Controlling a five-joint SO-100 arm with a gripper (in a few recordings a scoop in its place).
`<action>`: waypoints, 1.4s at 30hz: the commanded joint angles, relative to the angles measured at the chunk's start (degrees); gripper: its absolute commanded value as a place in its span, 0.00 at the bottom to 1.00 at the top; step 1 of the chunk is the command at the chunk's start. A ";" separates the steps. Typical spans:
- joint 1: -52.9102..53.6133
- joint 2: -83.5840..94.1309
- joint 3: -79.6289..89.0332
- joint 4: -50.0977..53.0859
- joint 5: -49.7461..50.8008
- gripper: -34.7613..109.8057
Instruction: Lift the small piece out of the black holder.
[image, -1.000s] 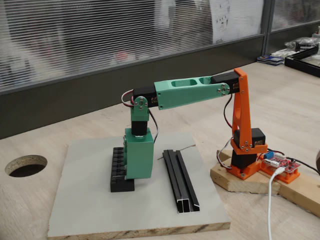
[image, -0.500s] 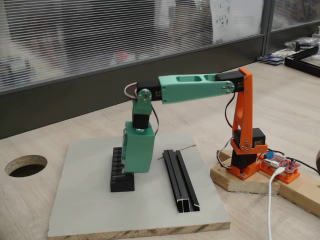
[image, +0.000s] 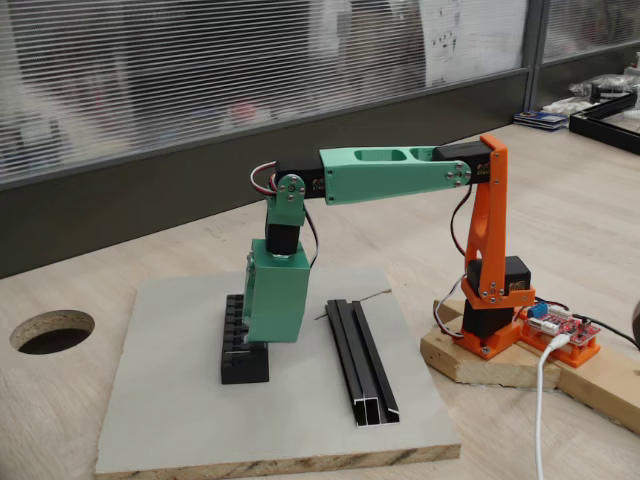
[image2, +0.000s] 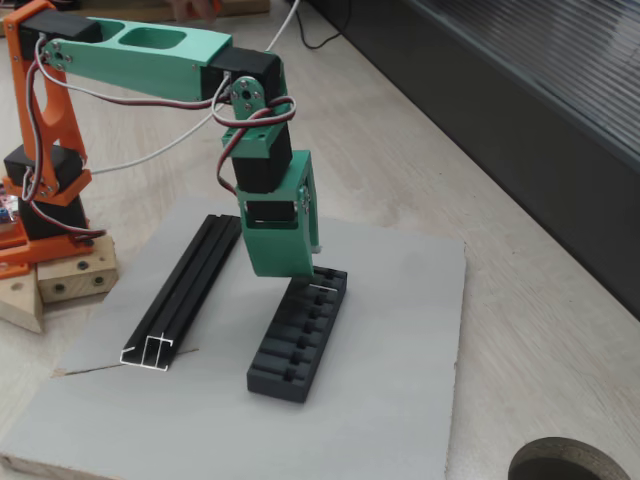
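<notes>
Though its grip cannot be told, the gripper (image2: 318, 272) has risen above the black holder (image2: 300, 335).

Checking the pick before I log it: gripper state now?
Gripper: at the far end of the black holder, fingertips hidden by its green body; open or shut cannot be told.

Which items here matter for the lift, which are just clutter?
Job:
black holder
small piece, a silvery glint at the holder's far end under the gripper

Lying about:
black rail
grey board underneath
hole in the table
</notes>
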 joint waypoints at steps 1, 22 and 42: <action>-0.70 0.18 0.97 -0.88 0.00 0.46; -0.70 -2.37 0.97 -0.88 0.00 0.46; -0.70 -3.96 0.88 -0.97 -0.09 0.46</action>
